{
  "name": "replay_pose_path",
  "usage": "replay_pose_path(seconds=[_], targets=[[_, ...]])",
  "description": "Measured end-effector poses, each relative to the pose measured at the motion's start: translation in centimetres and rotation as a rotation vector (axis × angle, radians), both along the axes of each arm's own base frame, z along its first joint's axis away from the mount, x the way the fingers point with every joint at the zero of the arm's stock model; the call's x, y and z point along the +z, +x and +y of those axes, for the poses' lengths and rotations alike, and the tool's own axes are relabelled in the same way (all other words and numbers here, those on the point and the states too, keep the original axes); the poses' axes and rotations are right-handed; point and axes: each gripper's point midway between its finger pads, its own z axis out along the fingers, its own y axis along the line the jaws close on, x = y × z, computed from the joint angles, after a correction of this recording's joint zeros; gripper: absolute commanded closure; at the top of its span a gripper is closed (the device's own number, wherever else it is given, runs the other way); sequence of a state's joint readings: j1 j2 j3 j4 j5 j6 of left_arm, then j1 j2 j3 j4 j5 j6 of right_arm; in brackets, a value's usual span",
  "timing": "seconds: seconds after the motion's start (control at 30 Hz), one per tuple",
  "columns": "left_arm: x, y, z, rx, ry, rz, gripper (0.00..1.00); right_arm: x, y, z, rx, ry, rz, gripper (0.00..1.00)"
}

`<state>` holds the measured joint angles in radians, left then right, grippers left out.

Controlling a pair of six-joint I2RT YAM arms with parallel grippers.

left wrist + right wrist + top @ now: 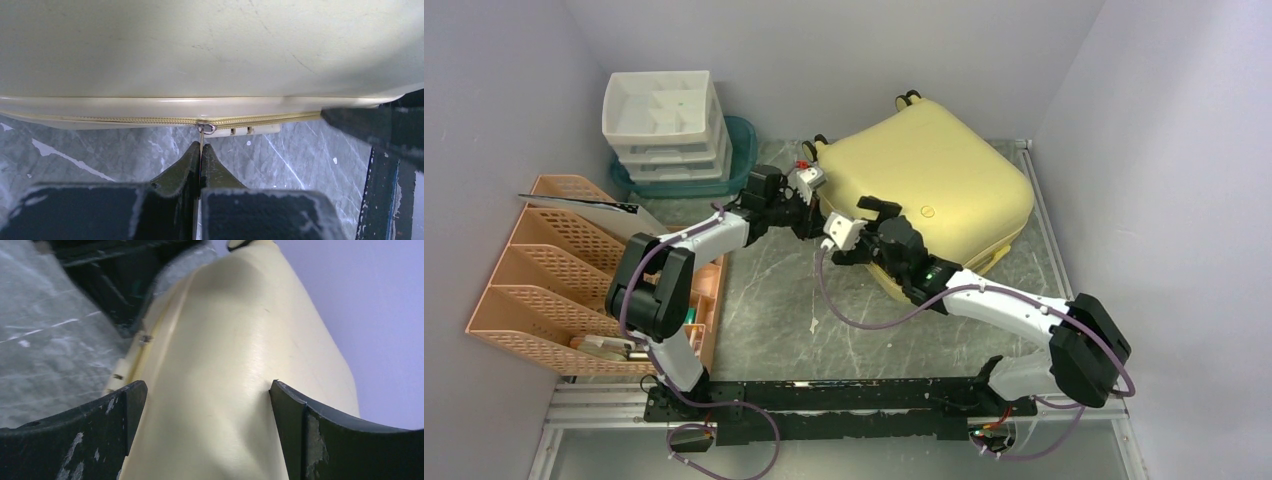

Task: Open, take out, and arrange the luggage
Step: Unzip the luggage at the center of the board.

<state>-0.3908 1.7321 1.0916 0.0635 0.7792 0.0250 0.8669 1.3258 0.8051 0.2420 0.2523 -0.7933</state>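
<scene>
Left claw (pixel 201 152) is clenched, its two fingers pressed together on the thin zipper pull (pixel 201 141) that hangs from the slider (pixel 206 128). Right claw (pixel 207 410) is released, with its fingers (pixel 100 430) spread wide over the curved shell. Whether they touch the shell cannot be told.

Much is hard to make out. From above, the left claw's tips are tucked under its own wrist, and the zipper (pixel 125 120) does not show there at all. The left wrist view cuts the shell off on every side but the lower one, and a dark blurred shape (pixel 380 132) crosses its right edge without saying what it is. The right wrist view is filled by pale yellow shell, and the black mass (pixel 125 285) at its top left is out of focus.

The luggage (pixel 944 180) lies flat and closed at the far right of the bench (pixel 774 320), with its wheels (pixel 908 98) toward the rear wall. Both claws meet it at its near left side. The left one is low against the seam, just off the shell, and the right one is over the top edge beside it. A white drawer unit (pixel 664 120) on a teal tray (pixel 746 140) and a peach file rack (pixel 544 270) stand well apart on the left.
</scene>
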Motion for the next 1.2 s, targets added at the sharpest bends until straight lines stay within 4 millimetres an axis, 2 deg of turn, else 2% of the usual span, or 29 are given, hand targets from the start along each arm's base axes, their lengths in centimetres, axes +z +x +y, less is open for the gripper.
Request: replay_pose_path(seconds=[0.13,0.2,0.3,0.47,0.7,0.93,1.03,1.2], targets=[[0.2,0.7,0.3,0.034,0.007,0.000,0.95,0.7,1.7,-2.1,-0.062,0.026,-0.017,0.00],[0.4,1.5,0.7,0.058,0.013,-0.008,0.95,0.8,1.8,-2.6,-0.065,0.042,-0.012,0.00],[0.5,3.5,1.6,0.111,0.026,-0.014,0.95,0.8,1.8,-3.3,-0.064,0.063,-0.011,0.00],[1.0,9.0,4.3,0.255,0.045,-0.019,0.95,1.0,1.7,-4.5,-0.057,0.097,0.000,0.00],[0.7,11.7,4.3,0.311,0.065,0.023,0.95,0.9,1.4,-5.6,-0.033,0.109,0.015,0.00],[0.6,12.0,4.0,0.306,0.057,0.054,0.95,0.9,1.7,-7.0,-0.017,0.122,0.024,0.00],[0.4,11.0,3.7,0.273,0.032,0.037,0.95,0.8,1.8,-8.0,-0.004,0.125,0.038,0.00],[0.2,8.3,3.6,0.216,0.040,-0.025,0.95,0.7,1.7,-9.6,0.009,0.117,0.062,0.00]])
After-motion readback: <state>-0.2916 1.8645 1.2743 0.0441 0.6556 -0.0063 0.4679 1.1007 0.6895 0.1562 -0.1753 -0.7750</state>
